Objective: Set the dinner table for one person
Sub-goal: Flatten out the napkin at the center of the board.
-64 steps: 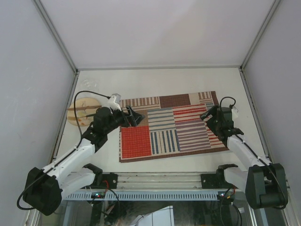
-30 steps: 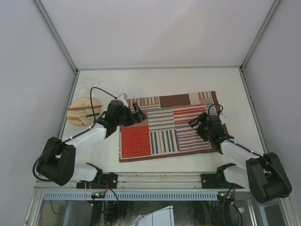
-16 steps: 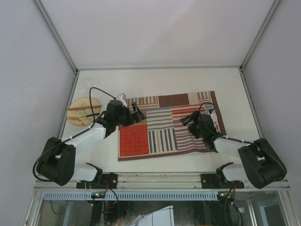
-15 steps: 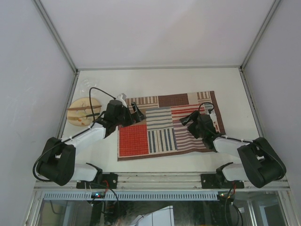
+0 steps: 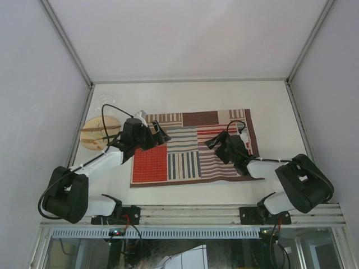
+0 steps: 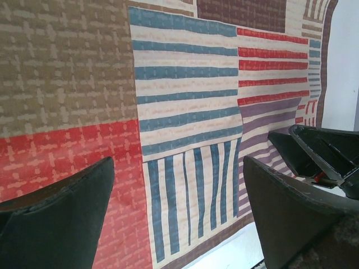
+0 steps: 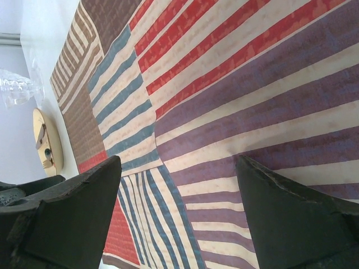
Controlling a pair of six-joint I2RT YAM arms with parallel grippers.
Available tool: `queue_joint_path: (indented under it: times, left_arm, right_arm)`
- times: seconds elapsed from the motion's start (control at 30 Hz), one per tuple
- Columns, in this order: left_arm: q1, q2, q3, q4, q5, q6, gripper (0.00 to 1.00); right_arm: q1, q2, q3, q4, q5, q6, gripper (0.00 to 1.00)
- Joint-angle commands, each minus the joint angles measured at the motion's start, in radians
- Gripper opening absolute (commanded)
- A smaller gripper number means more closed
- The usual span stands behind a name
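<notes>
The desk (image 5: 185,95) fills the floor of the white-walled cell, from the rail by the arm bases back to the far wall. Its long axis seems to run left to right, across the arms' reach, though the steep view makes that hard to be sure of.

On its near half lies a striped mat (image 5: 190,151), about midway between the side rails. The mat's long side runs roughly along the near rail, and its near-right edge looks wavy rather than flat.

The left jaws stand wide open, low over the mat's far-left patch, holding nothing. The right jaws are also spread wide with nothing between them, low over the purple stripes on the right. Whether either pair's tips press on the cloth cannot be told.

Left of the mat and apart from it sits a wooden plate (image 5: 92,133) with thin dark pieces across it. Beyond the plate stands a clear glass (image 7: 17,87).

The step in hand looks like squaring the mat before anything goes on it. Done well, both ends would be pressed evenly and dragged together so the cloth does not bunch. The long side should finish parallel to the near rail with the wavy edge smoothed, and the mat should stop short of the plate.
</notes>
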Motion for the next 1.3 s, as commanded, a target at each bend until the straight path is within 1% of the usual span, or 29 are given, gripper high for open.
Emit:
queue_joint_path:
  times: [0.0, 0.1, 0.17, 0.27, 0.37, 0.5, 0.6, 0.7, 0.73, 0.77, 0.8, 0.87, 0.9, 1.0, 1.03, 1.13, 1.17, 1.2, 1.27]
  left_arm:
    - [0.013, -0.038, 0.023, 0.0, 0.008, 0.03, 1.0]
    - [0.017, -0.045, 0.023, -0.009, -0.002, 0.037, 1.0]
    - [0.018, -0.055, 0.02, -0.01, -0.012, 0.037, 1.0]
    - [0.017, -0.07, 0.016, -0.017, -0.041, 0.068, 1.0]
    - [0.017, -0.081, 0.017, -0.029, -0.058, 0.08, 1.0]
    - [0.017, -0.09, 0.017, -0.043, -0.06, 0.083, 1.0]
    - [0.018, -0.095, 0.012, -0.047, -0.068, 0.083, 1.0]
    - [0.017, -0.095, 0.016, -0.054, -0.085, 0.087, 1.0]
    - [0.018, -0.095, 0.021, -0.057, -0.094, 0.09, 1.0]
    - [0.017, -0.092, 0.028, -0.06, -0.105, 0.093, 1.0]
    - [0.017, -0.089, 0.037, -0.066, -0.114, 0.097, 1.0]
    - [0.021, -0.075, 0.066, -0.087, -0.135, 0.102, 1.0]
    - [0.023, -0.068, 0.079, -0.097, -0.143, 0.105, 1.0]
    - [0.039, -0.042, 0.11, -0.102, -0.158, 0.094, 1.0]
    - [0.049, -0.029, 0.118, -0.097, -0.147, 0.084, 1.0]
    - [0.088, 0.023, 0.139, -0.067, -0.099, 0.048, 1.0]
    - [0.095, 0.042, 0.15, -0.065, -0.093, 0.047, 1.0]
    - [0.099, 0.059, 0.161, -0.063, -0.093, 0.028, 1.0]
    - [0.1, 0.089, 0.19, -0.065, -0.106, 0.028, 1.0]
  right_arm:
    - [0.026, -0.001, 0.0, -0.145, -0.012, -0.012, 0.84]
    - [0.026, -0.047, 0.012, -0.196, 0.016, -0.059, 0.84]
    - [0.026, -0.093, 0.038, -0.245, 0.048, -0.128, 0.84]
    - [0.03, -0.179, 0.108, -0.326, 0.109, -0.269, 0.84]
    - [0.041, -0.229, 0.205, -0.408, 0.149, -0.464, 0.83]
    - [0.041, -0.195, 0.376, -0.561, 0.147, -0.656, 0.83]
    - [0.029, -0.13, 0.475, -0.637, 0.16, -0.714, 0.83]
    - [-0.02, -0.054, 0.524, -0.615, 0.089, -0.729, 0.83]
    - [-0.045, -0.025, 0.53, -0.594, 0.034, -0.718, 0.82]
    - [-0.087, 0.017, 0.531, -0.568, -0.067, -0.699, 0.82]
    - [-0.115, 0.045, 0.526, -0.527, -0.133, -0.661, 0.81]
    - [-0.142, 0.096, 0.532, -0.472, -0.232, -0.637, 0.77]
    - [-0.14, 0.113, 0.545, -0.475, -0.23, -0.645, 0.75]
    - [-0.095, 0.144, 0.61, -0.536, -0.152, -0.725, 0.75]
    - [-0.09, 0.15, 0.623, -0.543, -0.165, -0.743, 0.76]
    - [-0.117, 0.149, 0.628, -0.499, -0.276, -0.741, 0.75]
    - [-0.134, 0.139, 0.62, -0.474, -0.301, -0.73, 0.72]
    - [-0.145, 0.125, 0.605, -0.443, -0.319, -0.718, 0.65]
    - [-0.175, 0.099, 0.586, -0.407, -0.355, -0.686, 0.4]
